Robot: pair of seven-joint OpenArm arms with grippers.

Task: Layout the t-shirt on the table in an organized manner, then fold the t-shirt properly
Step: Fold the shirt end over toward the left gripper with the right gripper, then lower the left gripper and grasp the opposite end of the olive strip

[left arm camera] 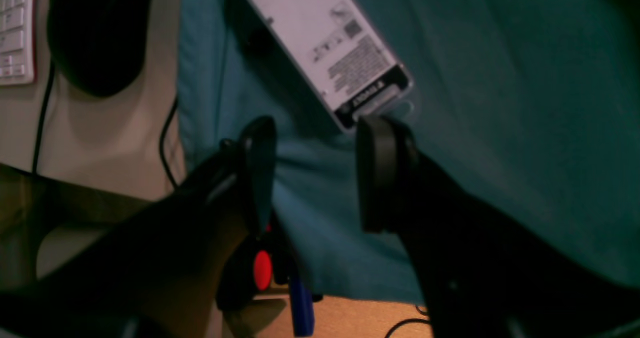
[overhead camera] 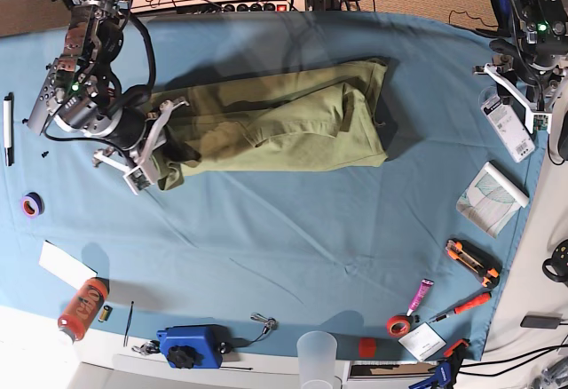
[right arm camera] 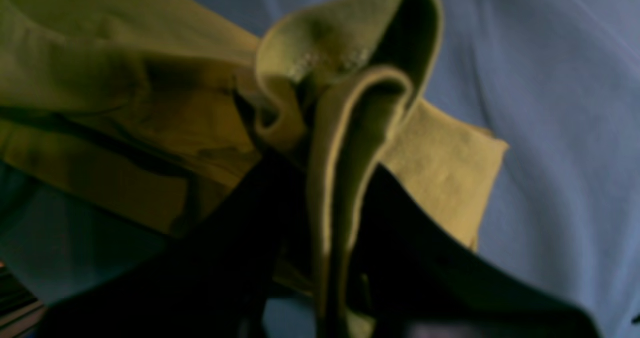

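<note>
On the table point(overhead camera: 293, 256), covered in light-blue cloth, we see the t-shirt point(overhead camera: 284, 118) lying in the far half as a long, rumpled olive-green band running across the width of the surface. Its end toward our right arm is bunched up; the other end is broader, with layers folded over one another.

We find the right gripper point(overhead camera: 153, 145) at that bunched end. In the right wrist view its dark fingers point(right arm camera: 400, 228) are closed on a doubled fold of the shirt, which stands up between them and curls over in a loop above the tips. The rest of the fabric spreads away behind it onto the blue cloth.

We see the left gripper point(overhead camera: 524, 87) well apart from the shirt, at the opposite edge of the table. In the left wrist view its fingers point(left arm camera: 380, 173) stand spread with nothing between them, only blue cloth below. Just beyond the tips lies a white packaged item point(left arm camera: 330, 43) with printed text; a keyboard point(left arm camera: 15, 28) and a black mouse point(left arm camera: 100, 33) sit off the cloth's edge.

Along the near edge we make out a blue box point(overhead camera: 188, 345), a clear plastic cup point(overhead camera: 317, 353), an orange can point(overhead camera: 82, 307), a red screwdriver point(overhead camera: 463, 305) and a roll of red tape point(overhead camera: 398, 324).
</note>
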